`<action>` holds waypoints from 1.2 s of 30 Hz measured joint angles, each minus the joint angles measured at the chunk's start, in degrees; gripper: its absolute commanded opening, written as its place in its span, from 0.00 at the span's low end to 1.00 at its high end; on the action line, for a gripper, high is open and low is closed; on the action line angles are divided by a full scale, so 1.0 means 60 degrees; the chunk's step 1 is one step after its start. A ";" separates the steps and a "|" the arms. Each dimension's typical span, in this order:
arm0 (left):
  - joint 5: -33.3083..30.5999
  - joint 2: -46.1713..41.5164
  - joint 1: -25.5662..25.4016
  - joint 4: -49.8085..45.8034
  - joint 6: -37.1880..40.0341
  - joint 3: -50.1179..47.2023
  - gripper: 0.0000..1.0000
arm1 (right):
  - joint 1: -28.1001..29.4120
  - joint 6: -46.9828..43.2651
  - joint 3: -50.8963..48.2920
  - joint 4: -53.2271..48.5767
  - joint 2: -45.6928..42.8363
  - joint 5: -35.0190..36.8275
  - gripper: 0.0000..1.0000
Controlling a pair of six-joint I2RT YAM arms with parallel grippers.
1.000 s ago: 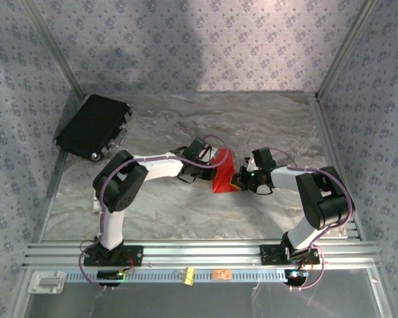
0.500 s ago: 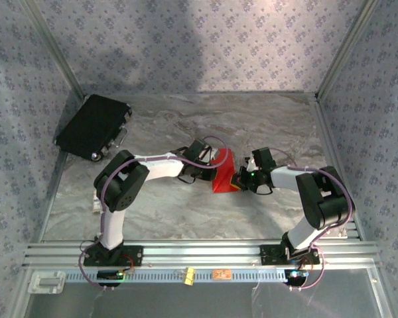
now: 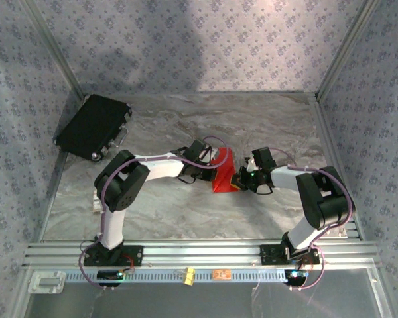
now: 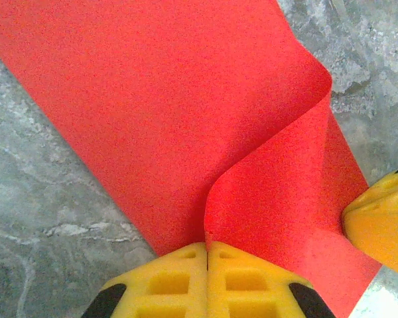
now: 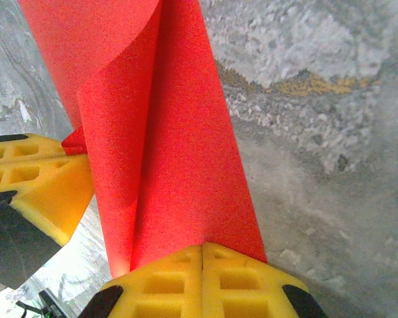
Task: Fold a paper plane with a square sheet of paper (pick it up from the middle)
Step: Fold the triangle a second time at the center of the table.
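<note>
The marbled table (image 3: 186,212) carries a black case (image 3: 93,126) at ten o'clock, by the left wall; the square sheet of paper (image 3: 221,173), bright red and bent into a curl, is near the centre, slightly toward three o'clock; the left gripper (image 4: 207,246) pinches its nine o'clock edge, jaws closed on it; the right gripper (image 5: 202,248) clamps the three o'clock edge likewise.

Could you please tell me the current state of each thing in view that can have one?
paper: curled into a loose fold, not creased flat, pinched by both end effectors.
left end effector: shut on the paper.
right end effector: shut on the paper.
case: looks closed, lying in the far left corner.
</note>
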 measured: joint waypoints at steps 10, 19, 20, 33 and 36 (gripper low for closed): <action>-0.0015 0.0000 0.0000 0.0058 -0.0004 -0.0004 0.00 | -0.0011 -0.0007 0.0015 -0.0044 0.0000 -0.0004 0.05; -0.0033 0.0000 0.0000 0.0058 -0.0004 -0.0004 0.00 | -0.0011 -0.0029 0.0040 -0.0109 0.0000 0.0000 0.05; -0.0029 0.0007 0.0000 0.0058 -0.0007 -0.0004 0.00 | -0.0018 -0.0029 0.0040 -0.0113 0.0000 -0.0004 0.06; 0.0007 0.0018 0.0000 0.0062 -0.0004 -0.0004 0.00 | -0.0091 0.0568 0.0044 0.0590 -0.0557 -0.0226 0.00; 0.0011 0.0018 0.0000 0.0062 -0.0004 -0.0004 0.00 | 0.0164 0.0892 0.0051 0.0994 -0.0568 -0.0317 0.00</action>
